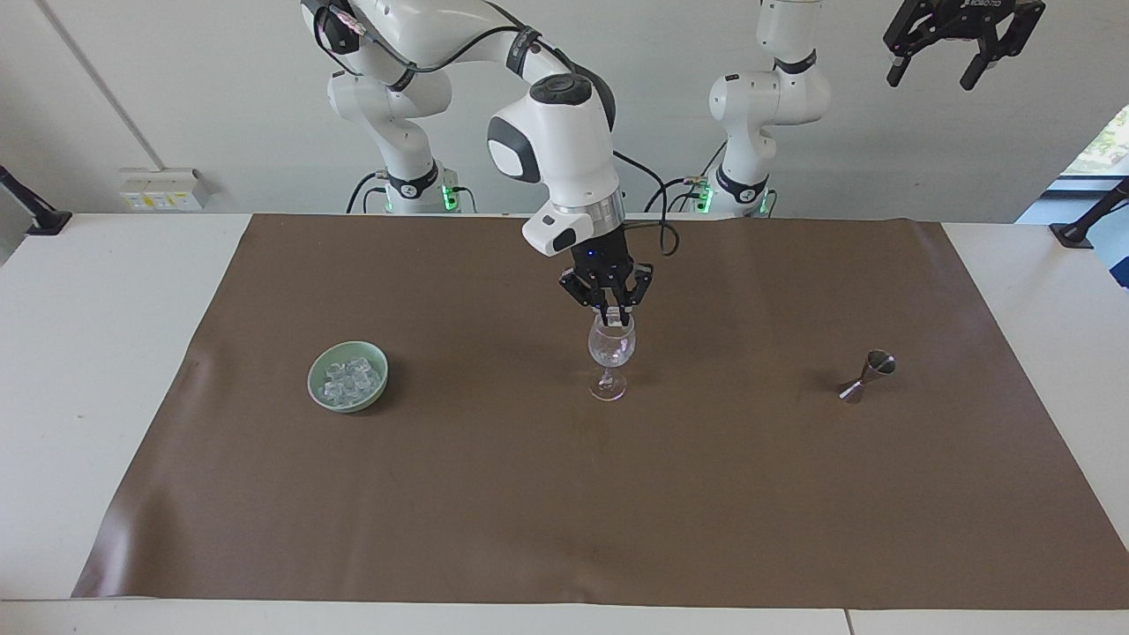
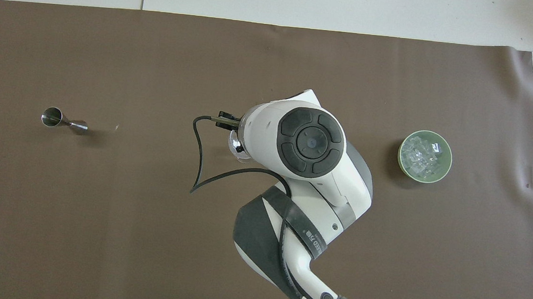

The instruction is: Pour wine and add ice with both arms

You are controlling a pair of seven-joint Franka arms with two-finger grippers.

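A clear wine glass [image 1: 611,348] stands upright mid-mat, with glassy bits in its bowl. My right gripper [image 1: 614,317] hangs just over the glass's rim, shut on a small clear ice cube [image 1: 613,314]. In the overhead view the right arm covers that gripper, and only an edge of the glass [image 2: 235,145] shows. More ice [image 1: 350,379] lies in a pale green bowl [image 1: 316,388] toward the right arm's end. My left gripper [image 1: 930,78] waits open, high above the left arm's end. Wine is out of view.
A small steel jigger [image 1: 868,376] stands upright on the brown mat [image 1: 564,511] toward the left arm's end, also seen from overhead as the jigger [image 2: 63,121]. The bowl [image 2: 400,154] sits level with the glass. A black cable [image 2: 197,163] loops beside the glass.
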